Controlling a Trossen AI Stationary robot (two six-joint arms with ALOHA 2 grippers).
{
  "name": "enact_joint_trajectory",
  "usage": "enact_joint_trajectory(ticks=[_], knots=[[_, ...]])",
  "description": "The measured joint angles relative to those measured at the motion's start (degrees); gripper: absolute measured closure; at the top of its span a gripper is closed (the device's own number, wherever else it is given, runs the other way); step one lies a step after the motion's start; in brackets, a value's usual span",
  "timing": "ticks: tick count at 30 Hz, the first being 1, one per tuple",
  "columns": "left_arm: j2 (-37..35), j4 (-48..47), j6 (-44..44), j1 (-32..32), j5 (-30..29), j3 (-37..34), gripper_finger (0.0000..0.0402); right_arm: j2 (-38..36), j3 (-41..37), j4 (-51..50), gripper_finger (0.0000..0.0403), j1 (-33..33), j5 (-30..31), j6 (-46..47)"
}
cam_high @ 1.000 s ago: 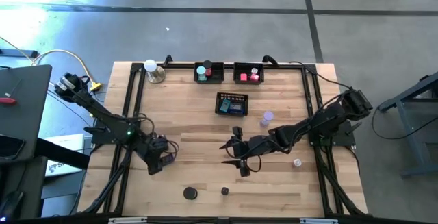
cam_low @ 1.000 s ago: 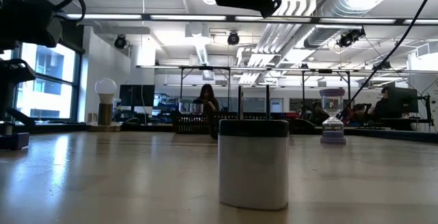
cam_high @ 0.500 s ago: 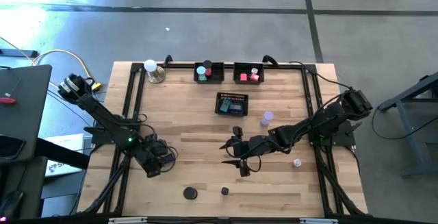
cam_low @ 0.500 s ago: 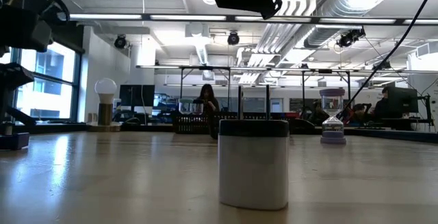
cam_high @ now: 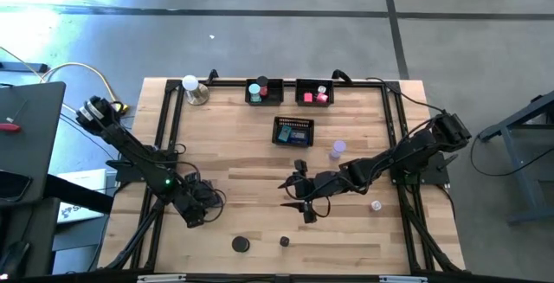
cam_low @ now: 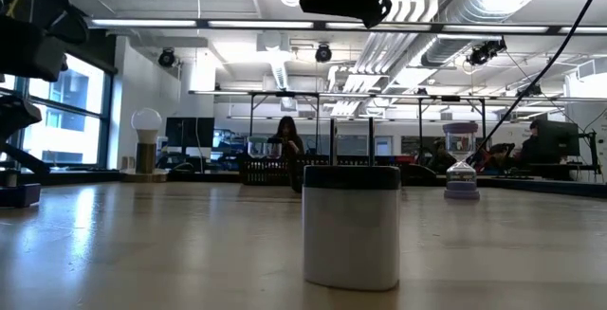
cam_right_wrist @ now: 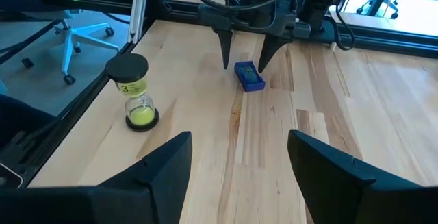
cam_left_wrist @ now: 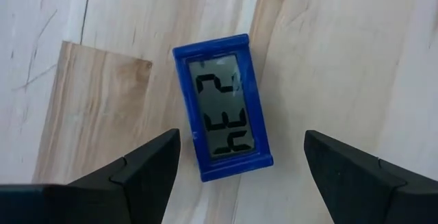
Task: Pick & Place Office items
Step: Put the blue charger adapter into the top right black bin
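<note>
A dark blue rectangular block [cam_left_wrist: 222, 118] with a grey digit display lies flat on the wood. My left gripper [cam_left_wrist: 241, 145] is open above it, one finger on each side, touching nothing; in the high view it [cam_high: 197, 205] hides the block. The right wrist view shows the block [cam_right_wrist: 248, 75] under the left arm's fingers. My right gripper [cam_high: 292, 195] hangs open over the table's middle, off the surface. A lavender-capped sand timer stands right of centre. A black-capped timer [cam_right_wrist: 137, 90] with yellow sand stands near the front edge [cam_high: 241, 244].
Three black mesh trays stand toward the far edge: one [cam_high: 277, 131] central, two [cam_high: 279, 84] [cam_high: 299, 84] behind it holding teal and pink-red pieces. A white ball on a metal base [cam_high: 192, 88] sits far left. Small pieces [cam_high: 284, 241] [cam_high: 376, 205] lie near front. A black frame rims the table.
My left gripper has come down a little and stayed open over the blue block. The right arm and the items have kept still.
</note>
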Motion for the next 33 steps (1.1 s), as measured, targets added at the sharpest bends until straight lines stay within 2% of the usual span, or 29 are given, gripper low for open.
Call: enact_joint_trajectory(ticks=[12,24,33], knots=[[4.40,0.60,-1.22,-0.02,-0.33,0.26,0.0099,0.00,0.00,-0.89,0.0173,0.00,0.00,0.31],[4.59,0.92,-1.94,0.00,-2.10,0.15,0.0099,0.00,0.00,-0.92,0.0173,0.00,-0.02,0.31],[4.63,0.41,-1.96,0.00,-1.17,0.09,0.0103,0.00,0.00,-0.92,0.0173,0.00,-0.02,0.35]])
